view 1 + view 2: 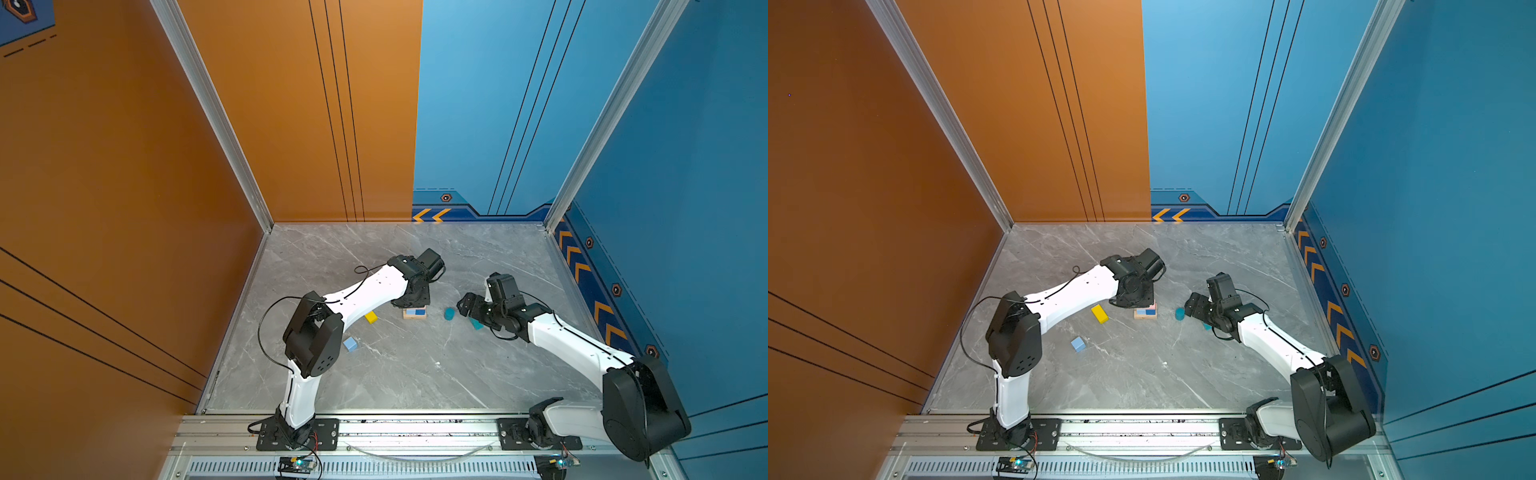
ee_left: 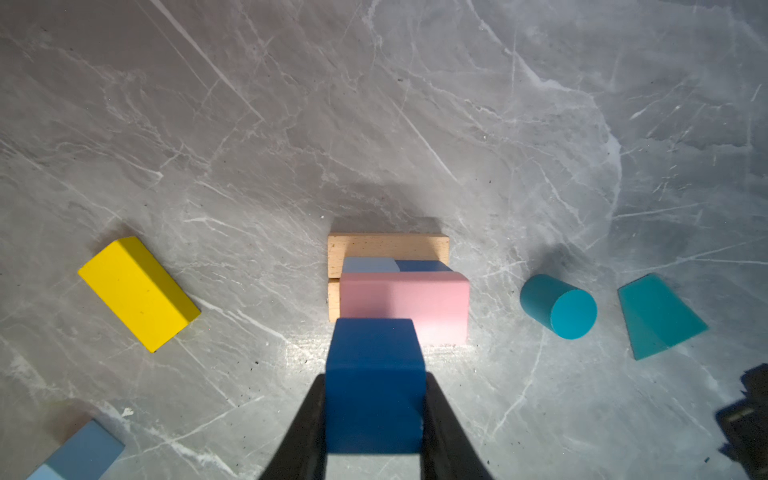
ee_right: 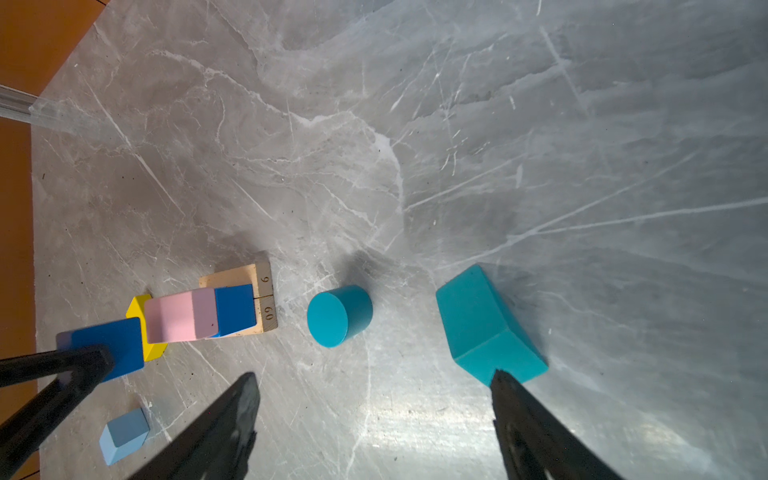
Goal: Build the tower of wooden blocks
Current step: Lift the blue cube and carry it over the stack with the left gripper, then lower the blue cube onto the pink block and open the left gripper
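Clamped between the black fingers of the left claw [image 2: 374, 380], a dark blue cube [image 2: 374, 353] is held off the desk [image 2: 249, 124], just beside the near edge of the pink slab [image 2: 405, 303]. Whether cube and slab touch cannot be told.

The tower [image 1: 414, 312] is found near the middle of the grey marbled desk, half hidden under the left wrist in both top views. Its base is formed by two tan planks [image 2: 386, 245] laid side by side. On them a light blue cube [image 2: 368, 264] and a second dark blue cube [image 2: 422, 266] are set next to each other. The pink slab is laid on top of them.

To the left of the tower in a top view, a yellow bar [image 1: 371, 317] is laid flat, apart from it. A loose light blue cube [image 1: 350, 344] is seen farther toward the front rail.

On the other side, a teal cylinder [image 3: 338, 316] is stood upright between the tower and a teal prism [image 3: 486, 324].

The right claw [image 3: 372, 374] is spread wide, and nothing is gripped between its fingers. One fingertip is seen at the prism's edge; contact cannot be told.
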Action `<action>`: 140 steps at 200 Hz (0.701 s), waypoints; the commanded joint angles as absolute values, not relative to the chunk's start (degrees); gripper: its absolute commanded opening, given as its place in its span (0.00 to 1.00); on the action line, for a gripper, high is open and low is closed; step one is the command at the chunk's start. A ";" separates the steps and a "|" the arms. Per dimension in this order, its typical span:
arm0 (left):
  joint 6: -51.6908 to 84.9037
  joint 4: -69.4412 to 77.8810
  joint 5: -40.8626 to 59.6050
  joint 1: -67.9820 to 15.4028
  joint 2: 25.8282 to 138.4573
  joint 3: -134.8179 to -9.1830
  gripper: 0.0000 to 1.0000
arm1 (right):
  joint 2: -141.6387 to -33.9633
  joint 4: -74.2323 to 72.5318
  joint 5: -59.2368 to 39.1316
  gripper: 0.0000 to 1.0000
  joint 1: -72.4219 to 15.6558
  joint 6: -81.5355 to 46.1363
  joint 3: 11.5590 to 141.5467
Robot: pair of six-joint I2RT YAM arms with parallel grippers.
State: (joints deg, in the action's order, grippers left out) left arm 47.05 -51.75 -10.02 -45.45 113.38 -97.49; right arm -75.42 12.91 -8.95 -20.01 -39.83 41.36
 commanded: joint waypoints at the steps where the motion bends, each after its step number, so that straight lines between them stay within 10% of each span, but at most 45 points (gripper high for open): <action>1: 47.72 -53.53 -10.09 -46.04 115.05 -99.29 0.00 | -74.25 12.21 -9.50 0.88 -19.60 -39.11 40.52; 140: 47.99 -54.89 -13.20 -46.33 117.07 -101.61 0.03 | -74.77 11.16 -10.61 0.88 -18.47 -39.11 39.55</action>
